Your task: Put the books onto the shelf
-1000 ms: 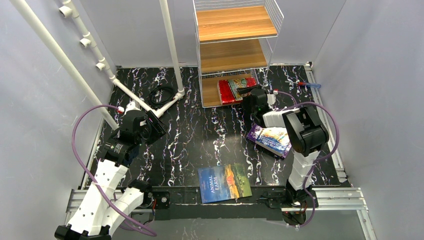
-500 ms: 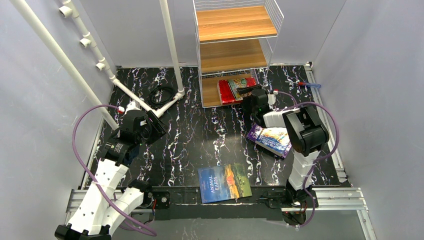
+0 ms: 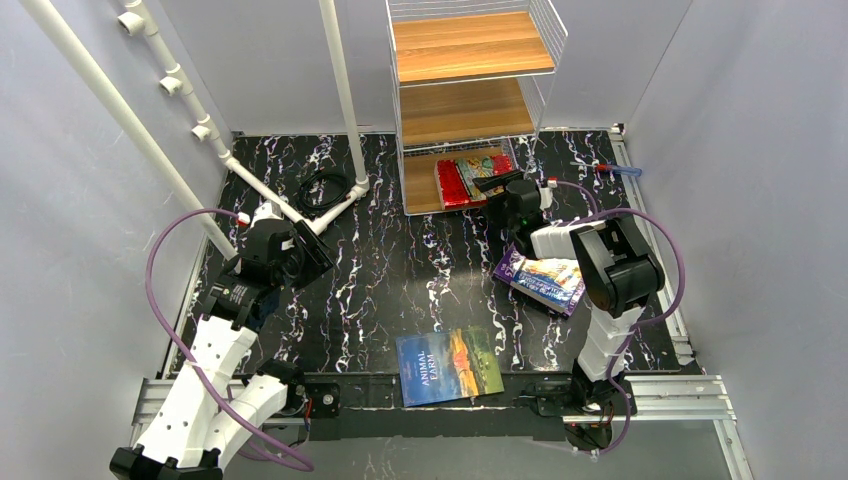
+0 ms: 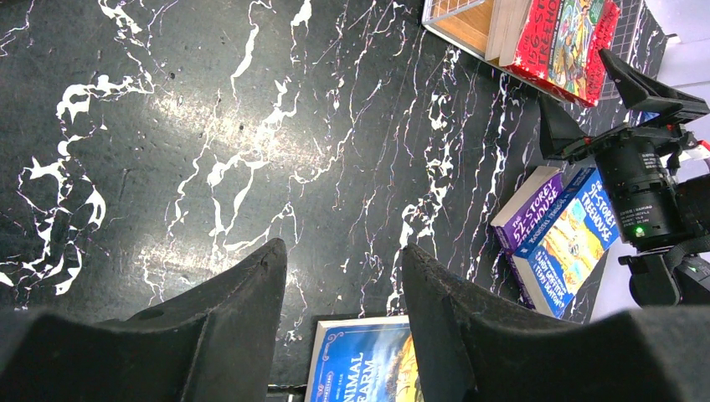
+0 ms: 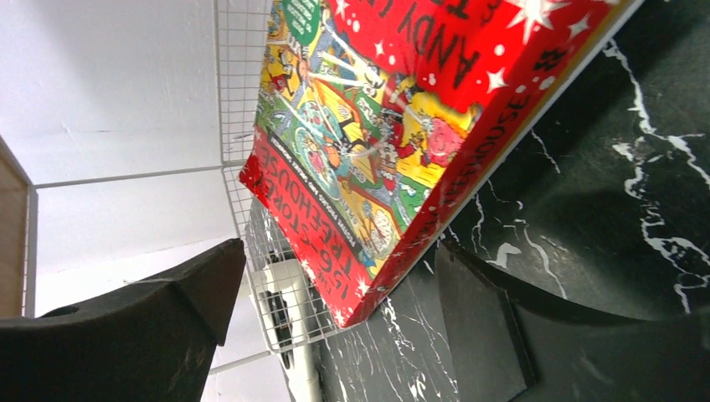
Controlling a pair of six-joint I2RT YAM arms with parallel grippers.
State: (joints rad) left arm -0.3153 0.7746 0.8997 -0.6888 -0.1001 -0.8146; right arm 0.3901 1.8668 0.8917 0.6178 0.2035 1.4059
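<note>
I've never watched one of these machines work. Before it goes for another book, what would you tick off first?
1. Right end effector not gripping the red book: ok. The jaws stand wide on either side of the book's corner, not pinching it.
2. Red book lying on the shelf, bottom board: ok. Whether it sits fully in: cannot tell.
3. Clear path for the right end effector to back away: ok. Its fingers only flank the book's corner.
4. Left end effector free: ok. It is open and empty above the table.
5. All books shelved: not ok. The purple-and-blue pair and Animal Farm lie on the table.
</note>
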